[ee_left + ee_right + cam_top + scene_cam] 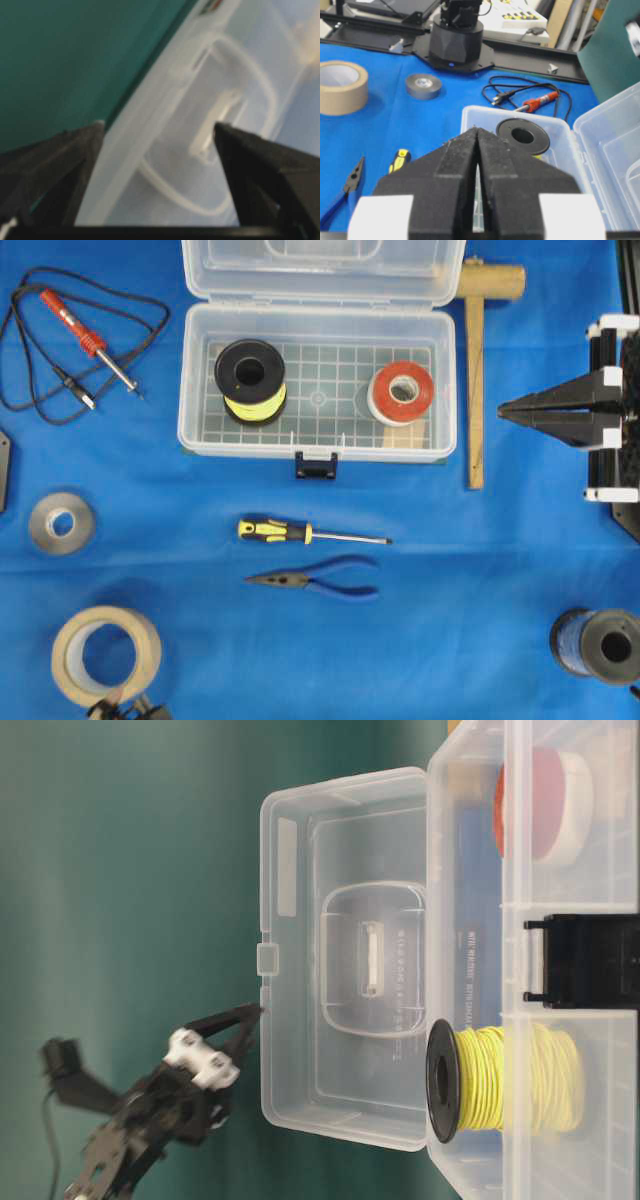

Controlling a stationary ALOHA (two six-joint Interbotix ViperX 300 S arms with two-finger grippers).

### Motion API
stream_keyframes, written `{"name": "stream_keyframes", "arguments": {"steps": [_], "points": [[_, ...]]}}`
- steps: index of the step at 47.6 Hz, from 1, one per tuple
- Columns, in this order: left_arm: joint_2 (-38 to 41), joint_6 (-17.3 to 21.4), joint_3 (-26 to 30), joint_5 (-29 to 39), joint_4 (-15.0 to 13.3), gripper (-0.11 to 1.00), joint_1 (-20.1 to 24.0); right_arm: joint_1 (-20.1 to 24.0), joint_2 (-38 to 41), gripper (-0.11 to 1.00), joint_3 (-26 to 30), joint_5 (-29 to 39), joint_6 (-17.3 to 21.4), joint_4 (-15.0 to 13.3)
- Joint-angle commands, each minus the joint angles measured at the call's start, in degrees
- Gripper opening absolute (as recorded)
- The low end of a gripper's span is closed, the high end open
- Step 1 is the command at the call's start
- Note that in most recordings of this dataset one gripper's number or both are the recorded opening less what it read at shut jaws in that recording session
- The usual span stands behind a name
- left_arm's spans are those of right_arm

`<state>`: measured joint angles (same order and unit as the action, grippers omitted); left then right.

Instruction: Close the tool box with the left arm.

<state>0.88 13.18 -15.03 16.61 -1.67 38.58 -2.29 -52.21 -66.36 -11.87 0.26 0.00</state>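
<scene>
Left hand (159,126): fingers spreading wide, gripping nothing, hovering just behind the lid (345,960); contact cannot be told

Tool box (444,380): sitting on the blue surface (450,580) directly ahead of the left hand, lid standing open, facing that hand's fingertips; holding a yellow wire spool (250,380) and a red tape roll (401,393)

Right hand (505,412): fingers pressing together, empty, pointing at the box's far end
</scene>
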Motion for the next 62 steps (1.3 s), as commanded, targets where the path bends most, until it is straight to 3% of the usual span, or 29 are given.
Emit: {"name": "stream_keyframes", "arguments": {"steps": [1, 9, 29, 49, 62], "points": [[0.9, -0.2, 3.3, 2.3, 0.1, 0.90, -0.1, -0.2, 0.5, 0.00, 1.0, -0.2, -0.1, 0.2], [2.6, -0.2, 5.3, 7.8, 0.1, 0.90, -0.1, -0.4, 1.1, 0.00, 1.0, -0.3, -0.1, 0.1], [2.4, -0.3, 5.4, 12.0, 0.1, 0.90, -1.8, -0.4, 1.3, 0.00, 0.9, -0.3, -0.1, 0.1], [-3.8, -0.8, 4.4, 21.1, 0.0, 0.90, -7.3, -0.4, 1.4, 0.00, 1.0, -0.5, -0.1, 0.0], [-9.9, -2.8, 0.7, 24.7, -0.2, 0.90, -12.4, -0.4, 1.3, 0.00, 1.0, -0.9, -0.1, 0.0]]}}
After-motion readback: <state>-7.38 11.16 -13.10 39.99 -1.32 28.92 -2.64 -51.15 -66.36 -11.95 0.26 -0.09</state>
